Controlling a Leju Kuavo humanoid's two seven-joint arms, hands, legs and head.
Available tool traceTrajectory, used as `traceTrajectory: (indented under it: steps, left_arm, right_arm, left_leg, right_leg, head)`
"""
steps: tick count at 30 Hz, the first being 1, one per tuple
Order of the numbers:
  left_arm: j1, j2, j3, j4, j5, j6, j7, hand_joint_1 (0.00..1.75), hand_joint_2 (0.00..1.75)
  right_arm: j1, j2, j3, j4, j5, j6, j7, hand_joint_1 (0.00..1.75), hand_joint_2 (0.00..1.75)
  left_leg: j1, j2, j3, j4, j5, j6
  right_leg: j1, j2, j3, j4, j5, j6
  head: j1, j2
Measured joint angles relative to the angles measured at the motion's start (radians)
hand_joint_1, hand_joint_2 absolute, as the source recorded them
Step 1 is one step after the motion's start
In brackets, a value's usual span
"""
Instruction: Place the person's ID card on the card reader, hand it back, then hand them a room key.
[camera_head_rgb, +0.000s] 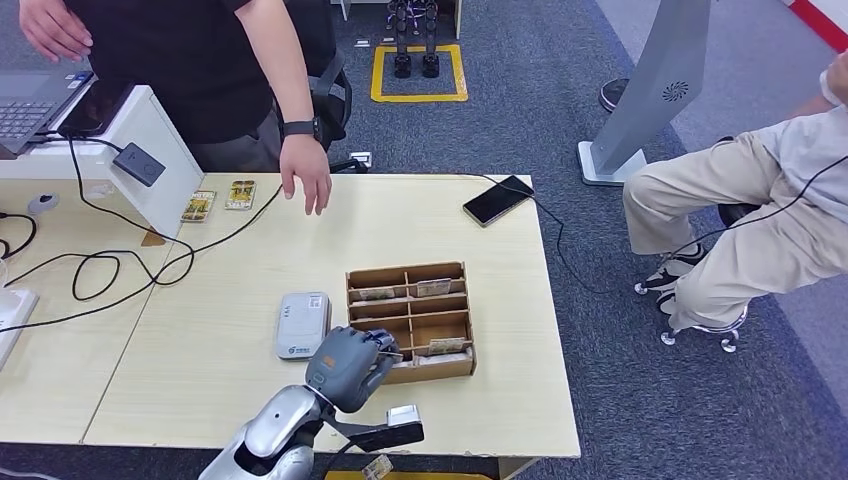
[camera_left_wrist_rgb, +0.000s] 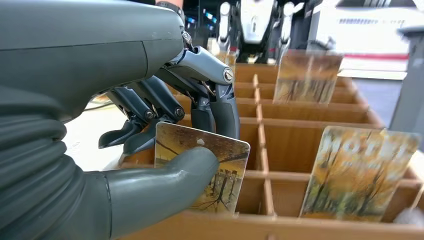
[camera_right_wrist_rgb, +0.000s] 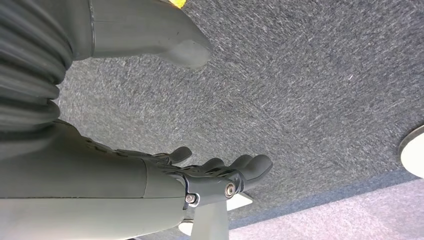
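On the desk: I had a pale wooden table (camera_head_rgb: 250, 380) before me; a brown cardboard divided organiser box (camera_head_rgb: 455, 283) sat near its front edge, with a white rounded card reader (camera_head_rgb: 302, 324) just beside it on the left
Left hand: my left hand (camera_head_rgb: 350, 366) was at the box's front-left corner; its grey thumb (camera_left_wrist_rgb: 165, 181) and dark fingers (camera_left_wrist_rgb: 220, 107) pinched a room key card printed with autumn trees (camera_left_wrist_rgb: 227, 162), held upright over a front compartment
Other key cards: I saw one autumn-print card (camera_left_wrist_rgb: 357, 172) leaning in the neighbouring front compartment; another (camera_left_wrist_rgb: 306, 76) stood further back, blurred
Right hand: my right hand (camera_right_wrist_rgb: 215, 177) hung over grey carpet (camera_right_wrist_rgb: 310, 90); its fingers were apart and held nothing
Person: someone in a black top stood across the table; their hand (camera_head_rgb: 308, 175), with a black wristband, hovered over the far edge
Also on the table: two small cards (camera_head_rgb: 220, 200) lay by a white stand (camera_head_rgb: 165, 165); a black phone (camera_head_rgb: 498, 199) lay at the far right; black cables (camera_head_rgb: 100, 265) looped at the left
Seated person: pale trousers (camera_head_rgb: 740, 235) showed at the right
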Motion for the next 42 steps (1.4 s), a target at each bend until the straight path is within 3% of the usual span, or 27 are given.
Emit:
traceTrajectory:
  steps: [3,6,9,13,16,20,26,32,37,41,42]
  left_arm:
    - [0.025,-0.017,0.011,-0.024,0.098,0.148,-0.104,1.75,1.75]
    - [0.063,-0.057,0.047,-0.089,0.315,0.290,-0.246,1.75,1.75]
    - [0.094,-0.118,0.105,-0.187,0.591,0.300,-0.355,1.75,1.75]
    - [0.100,-0.186,0.183,-0.301,0.933,0.224,-0.430,1.75,1.75]
    - [0.091,-0.221,0.239,-0.356,1.083,0.187,-0.436,1.75,1.75]
    - [0.058,-0.243,0.288,-0.390,1.140,0.173,-0.427,1.75,1.75]
    - [-0.004,-0.259,0.356,-0.386,1.254,0.163,-0.327,1.75,1.75]
    - [-0.139,-0.256,0.441,-0.266,1.323,0.245,-0.244,1.75,1.75]
    - [-0.189,-0.254,0.466,-0.204,1.321,0.270,-0.232,1.75,1.75]
    - [-0.262,-0.244,0.482,-0.103,1.247,0.381,-0.214,1.75,1.75]
    - [-0.286,-0.239,0.491,-0.067,1.210,0.403,-0.217,1.41,1.75]
  right_arm:
    - [0.000,0.000,0.000,0.005,0.008,0.000,-0.004,0.00,1.75]
    - [0.000,0.000,0.000,0.008,0.010,0.000,0.000,0.00,1.75]
    - [0.001,0.003,0.000,0.003,0.003,0.000,0.007,0.00,1.75]
    - [0.001,0.012,0.000,-0.010,-0.010,0.000,0.004,0.00,1.75]
    - [0.001,0.013,0.000,-0.014,-0.011,0.000,-0.001,0.00,1.75]
    - [0.001,0.013,0.000,-0.014,0.003,0.000,-0.006,0.00,1.75]
    - [0.000,0.013,0.000,-0.012,0.029,0.000,-0.012,0.00,1.75]
    - [-0.005,0.013,0.000,-0.005,0.064,0.000,-0.002,0.00,1.75]
    - [-0.006,0.013,0.000,-0.003,0.072,0.000,0.001,0.00,1.75]
    - [-0.011,0.013,0.000,-0.001,0.107,0.000,0.020,0.00,1.75]
    - [-0.013,0.013,0.000,0.000,0.118,0.000,0.027,0.00,1.75]
  left_leg:
    - [0.000,0.000,0.000,0.000,0.000,0.000]
    - [0.000,0.000,-0.001,0.000,0.000,0.000]
    - [0.000,0.000,-0.001,0.000,0.000,0.000]
    - [0.000,0.000,-0.001,0.000,0.000,0.000]
    - [0.000,0.000,0.000,0.000,0.000,0.000]
    - [0.000,0.000,0.000,0.000,0.000,0.000]
    - [0.000,0.000,-0.001,0.000,0.000,0.000]
    - [0.000,-0.001,-0.001,0.000,0.001,0.001]
    - [0.000,-0.001,-0.001,0.000,0.001,0.000]
    - [0.000,-0.001,-0.001,0.000,0.001,0.000]
    - [0.000,-0.001,-0.001,0.000,0.001,0.000]
  right_leg:
    - [0.000,0.000,0.000,0.000,0.000,0.000]
    - [0.000,0.000,0.000,0.000,0.000,0.000]
    - [0.000,0.000,0.000,0.000,0.000,0.000]
    - [0.000,0.000,0.000,0.000,0.000,0.000]
    - [0.000,0.000,0.000,0.000,0.000,0.000]
    - [0.000,0.000,0.000,0.000,0.000,0.000]
    - [0.000,0.000,0.000,0.000,0.000,0.000]
    - [0.000,-0.001,0.000,0.000,0.001,0.000]
    - [0.000,-0.001,0.000,0.000,0.001,0.000]
    - [0.000,-0.001,0.000,0.000,0.001,0.000]
    - [0.000,-0.001,0.000,0.000,0.001,0.000]
  head:
    - [0.000,0.000]
    - [0.000,0.000]
    - [0.000,0.000]
    - [0.000,0.000]
    - [0.000,0.000]
    - [0.000,0.000]
    - [0.000,0.000]
    - [0.000,0.000]
    - [0.000,0.000]
    - [0.000,0.000]
    - [0.000,0.000]
